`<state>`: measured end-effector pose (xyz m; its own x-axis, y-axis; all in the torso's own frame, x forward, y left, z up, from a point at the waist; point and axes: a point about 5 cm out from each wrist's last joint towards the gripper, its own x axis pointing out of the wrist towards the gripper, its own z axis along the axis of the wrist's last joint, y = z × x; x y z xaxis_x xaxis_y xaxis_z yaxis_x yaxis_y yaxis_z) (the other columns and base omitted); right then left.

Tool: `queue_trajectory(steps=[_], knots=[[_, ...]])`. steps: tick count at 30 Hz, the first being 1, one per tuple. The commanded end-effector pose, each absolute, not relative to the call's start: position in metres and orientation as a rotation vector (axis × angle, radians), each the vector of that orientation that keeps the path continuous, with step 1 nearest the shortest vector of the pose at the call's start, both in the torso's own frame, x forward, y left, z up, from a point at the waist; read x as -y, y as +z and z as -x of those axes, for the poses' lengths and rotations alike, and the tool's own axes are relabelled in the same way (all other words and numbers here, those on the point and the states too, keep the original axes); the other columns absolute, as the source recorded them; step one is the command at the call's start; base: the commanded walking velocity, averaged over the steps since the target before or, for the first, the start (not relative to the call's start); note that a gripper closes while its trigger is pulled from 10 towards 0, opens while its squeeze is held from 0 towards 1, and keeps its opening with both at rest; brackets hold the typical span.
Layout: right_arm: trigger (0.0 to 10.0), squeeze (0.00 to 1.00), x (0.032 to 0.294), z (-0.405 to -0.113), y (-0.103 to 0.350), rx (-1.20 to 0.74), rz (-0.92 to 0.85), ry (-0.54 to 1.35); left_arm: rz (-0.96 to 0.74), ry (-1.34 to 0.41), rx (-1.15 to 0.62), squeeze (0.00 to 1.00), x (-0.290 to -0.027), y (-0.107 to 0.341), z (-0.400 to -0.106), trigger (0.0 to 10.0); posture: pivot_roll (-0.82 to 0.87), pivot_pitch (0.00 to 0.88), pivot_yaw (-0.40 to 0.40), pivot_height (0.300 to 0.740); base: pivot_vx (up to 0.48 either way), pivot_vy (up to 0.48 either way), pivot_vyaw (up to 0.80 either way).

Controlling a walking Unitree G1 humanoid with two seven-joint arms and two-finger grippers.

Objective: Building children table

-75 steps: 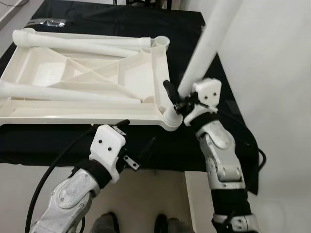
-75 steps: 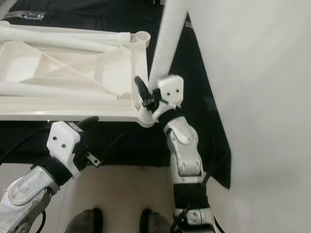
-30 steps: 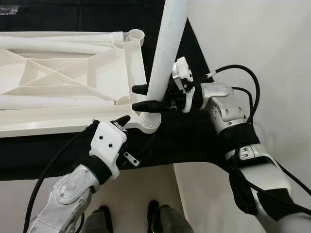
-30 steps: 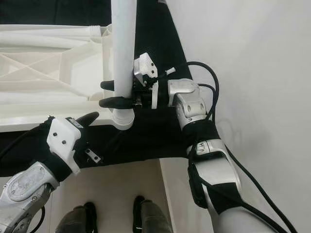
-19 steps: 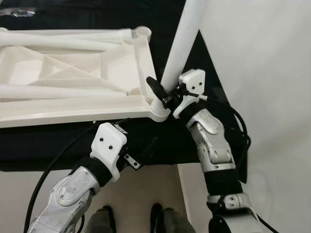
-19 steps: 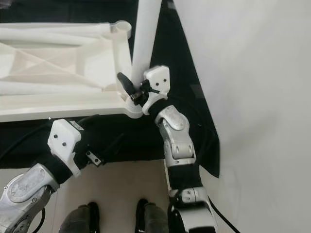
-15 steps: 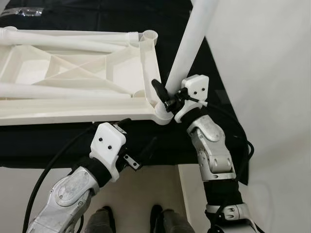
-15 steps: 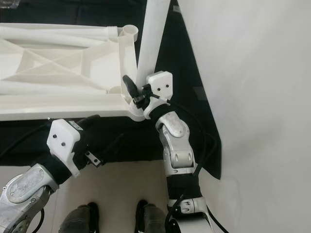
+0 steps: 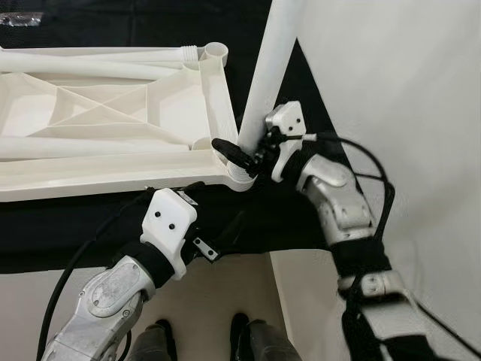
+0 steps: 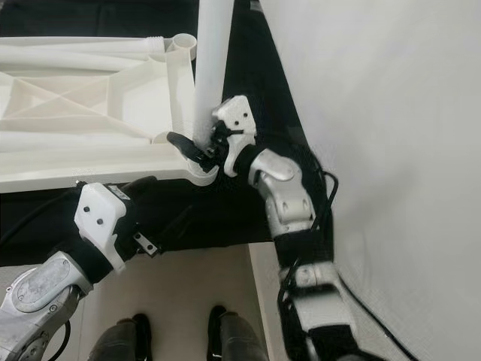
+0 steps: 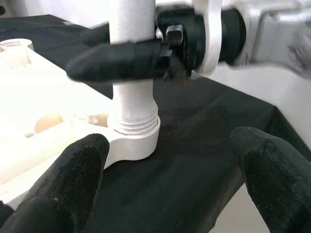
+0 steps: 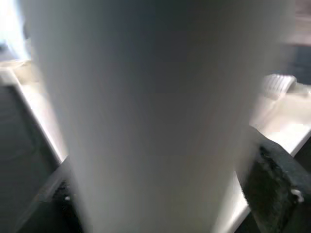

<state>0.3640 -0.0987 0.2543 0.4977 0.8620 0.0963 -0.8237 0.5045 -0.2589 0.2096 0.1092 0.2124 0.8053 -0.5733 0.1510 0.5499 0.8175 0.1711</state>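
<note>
The table top point(image 9: 113, 128) is laid upside down on the black-covered bench point(image 9: 316, 218), ribs up. A white leg point(image 9: 267, 75) is stood in the corner socket point(image 9: 239, 177) just below the right tool point(image 9: 244, 154), whose fingers are pinched around the leg low down, right above the threaded collar. In the left wrist view the thread point(image 11: 133, 119) is seen partly exposed above the socket rim, so the leg is judged not fully seated.

The left tool point(image 9: 197, 197) is held spread, gripping nothing, just in front of the socket and below the top's near edge. Three more legs point(image 9: 98, 64) are laid loose in the top's recess, to the left of the right tool; a second socket point(image 9: 214, 53) at the far corner is open.

Risks, as judged:
- Cross-threading, if the leg is turned while tilted; a slight lean is seen in the head views.
- Top is not clamped, so it can be spun or dragged on the cloth by turning torque, since nothing is braced by the left tool.
- Socket sits close to the bench edge; top can be tipped off by sideways push on the tall leg.
- Smooth round leg can slip in the pinch, so turns are lost.
</note>
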Motion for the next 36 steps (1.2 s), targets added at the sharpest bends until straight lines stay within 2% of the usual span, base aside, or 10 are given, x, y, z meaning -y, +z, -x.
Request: queue_trajectory(steps=[1, 6, 12, 13, 14, 15, 28, 32, 34, 36], knots=[[10.0, 0.0, 0.099, -0.364, 0.253, 0.225, 0.193, 1.112, -0.12, -0.613, 0.195, 0.0, -0.107, 0.212, -0.207, 10.0, 0.07, 0.266, -0.142, 0.74, 0.0, 0.0, 0.0], [10.0, 0.0, 0.1, -0.363, 0.258, 0.152, 0.269, 1.345, -0.126, -0.604, 0.203, 0.0, -0.107, 0.213, -0.208, 10.0, 0.09, 0.263, -0.15, 0.74, 0.0, 0.0, 0.0], [10.0, 0.0, 0.101, -0.365, 0.26, 0.125, 0.293, 1.397, -0.129, -0.6, 0.207, 0.0, -0.108, 0.214, -0.208, 10.0, 0.09, 0.262, -0.154, 0.74, 0.0, 0.0, 0.0], [6.9, 0.0, 0.1, -0.368, 0.262, 0.114, 0.303, 1.402, -0.132, -0.596, 0.208, 0.0, -0.108, 0.215, -0.208, 10.0, 0.1, 0.258, -0.161, 0.74, 0.0, 0.0, 0.0], [6.9, 0.0, 0.1, -0.368, 0.262, 0.114, 0.303, 1.402, -0.132, -0.596, 0.208, 0.0, -0.108, 0.215, -0.208, 10.0, 0.1, 0.258, -0.161, 0.74, 0.0, 0.0, 0.0], [0.0, 0.0, 0.098, -0.371, 0.263, 0.104, 0.316, 1.405, -0.136, -0.59, 0.212, 0.0, -0.11, 0.215, -0.209, 10.0, 0.1, 0.255, -0.163, 0.74, 0.0, 0.0, 0.0], [0.0, 0.0, 0.105, -0.373, 0.256, 0.118, 0.286, 1.411, -0.131, -0.59, 0.212, 0.0, -0.109, 0.216, -0.208, 10.0, 0.08, 0.267, -0.158, 0.74, 0.0, 0.0, 0.0], [0.0, 0.0, 0.105, -0.377, 0.216, 0.133, 0.041, 0.781, -0.129, -0.601, 0.201, 0.0, -0.11, 0.213, -0.206, 10.0, 0.07, 0.27, -0.161, 0.74, 0.0, 0.0, 0.0], [0.0, 0.0, 0.105, -0.369, 0.19, 0.052, 0.011, 0.561, -0.133, -0.609, 0.199, 0.0, -0.109, 0.214, -0.206, 10.0, 0.08, 0.281, -0.149, 0.74, 0.0, 0.0, 0.0], [0.0, 0.0, 0.097, -0.353, 0.167, 0.015, 0.014, 0.509, -0.134, -0.613, 0.198, 0.0, -0.109, 0.214, -0.206, 10.0, 0.09, 0.283, -0.134, 0.74, 0.0, 0.0, 0.0]])
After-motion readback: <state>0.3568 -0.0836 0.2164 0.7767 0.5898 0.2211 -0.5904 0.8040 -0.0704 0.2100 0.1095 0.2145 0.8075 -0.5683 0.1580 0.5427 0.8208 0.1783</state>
